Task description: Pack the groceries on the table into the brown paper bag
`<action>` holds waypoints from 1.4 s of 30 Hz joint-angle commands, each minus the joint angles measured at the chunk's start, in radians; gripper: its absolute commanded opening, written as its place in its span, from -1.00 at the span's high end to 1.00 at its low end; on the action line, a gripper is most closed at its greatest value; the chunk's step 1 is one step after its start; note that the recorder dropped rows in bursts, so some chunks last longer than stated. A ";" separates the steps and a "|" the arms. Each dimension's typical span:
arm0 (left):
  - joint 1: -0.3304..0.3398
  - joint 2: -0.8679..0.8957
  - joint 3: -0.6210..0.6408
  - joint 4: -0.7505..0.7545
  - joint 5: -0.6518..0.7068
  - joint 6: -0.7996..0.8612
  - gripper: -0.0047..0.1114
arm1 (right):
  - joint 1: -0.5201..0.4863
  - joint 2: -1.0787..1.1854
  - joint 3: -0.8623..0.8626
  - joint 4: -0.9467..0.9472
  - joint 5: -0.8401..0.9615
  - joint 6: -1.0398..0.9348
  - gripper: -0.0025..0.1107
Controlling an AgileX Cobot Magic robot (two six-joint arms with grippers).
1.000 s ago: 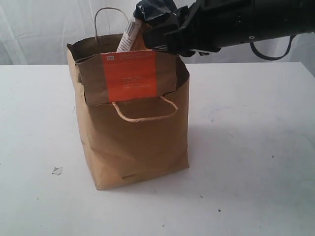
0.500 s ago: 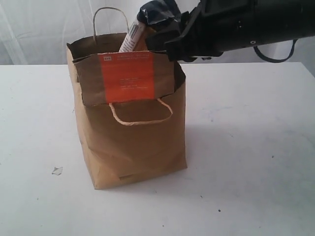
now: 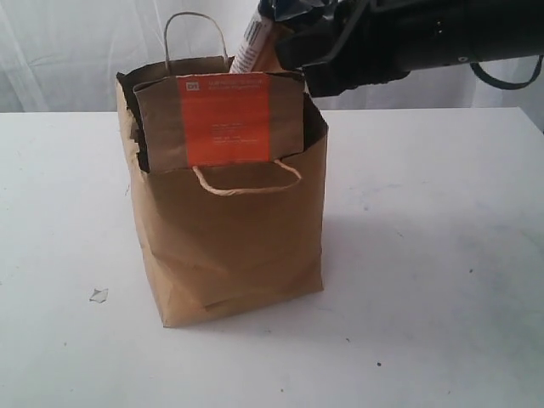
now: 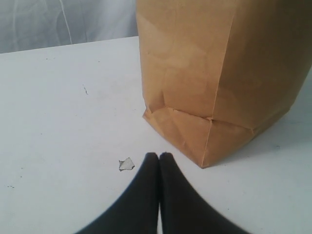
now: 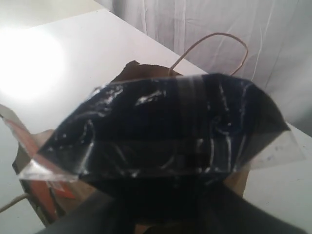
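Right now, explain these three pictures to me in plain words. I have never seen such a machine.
This is a robot with two arms, each ending in a two-fingered gripper. One picture comes from a camera off the arms, two from cameras on the wrists. On the white tabletop stands a tall creased brown paper bag, a small pale scrap beside it. The right gripper holds a long dark-ended spaghetti packet over the bag's mouth, its lower end hidden behind the rim. The left gripper is shut and empty, above the table, well away from the bag.
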 commanded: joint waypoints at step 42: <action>0.003 -0.004 0.002 -0.003 0.000 -0.001 0.92 | 0.000 -0.119 -0.002 -0.550 0.165 0.152 0.96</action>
